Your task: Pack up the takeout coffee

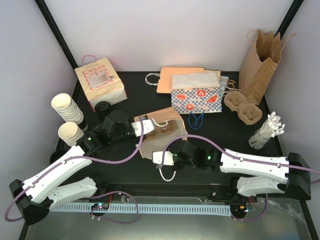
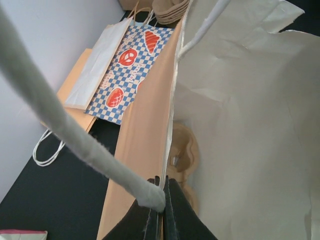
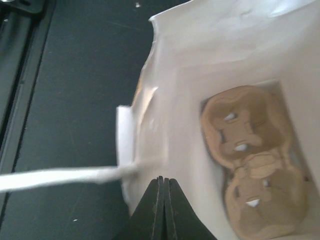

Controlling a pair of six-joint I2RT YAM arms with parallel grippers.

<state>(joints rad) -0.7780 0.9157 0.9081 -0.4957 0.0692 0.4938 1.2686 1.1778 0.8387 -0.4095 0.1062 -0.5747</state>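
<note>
Grippers on both arms are pinched tight on one brown paper bag [image 1: 172, 117] with a white lining and white paper handles; it lies held open at the middle of the black table [image 1: 225, 135]. The left gripper [image 1: 144, 122] clamps the bag's far-left rim, its dark fingers closed on the paper edge right where a white handle [image 2: 75, 140] is attached; the right gripper [image 1: 159, 159] clamps the rim nearest the arms, its fingers pressed together on the paper, with another handle strip running off to the side. Inside the bag a moulded brown pulp two-cup carrier [image 3: 250, 170] lies flat on the bottom. The takeout coffee [image 1: 103, 106], a small cup under a round black plastic lid, sits outside the bag, to its left and farther back, just in front of a cream-and-pink cardboard Cakes box [image 1: 100, 82]; from above little more than its lid shows. A blue-and-white chequered paper bag [image 1: 195, 97] with red pastry prints lies flat just behind the brown bag; two leaning stacks of lidless cream paper cups [image 1: 65, 106] lie well to its left.
</note>
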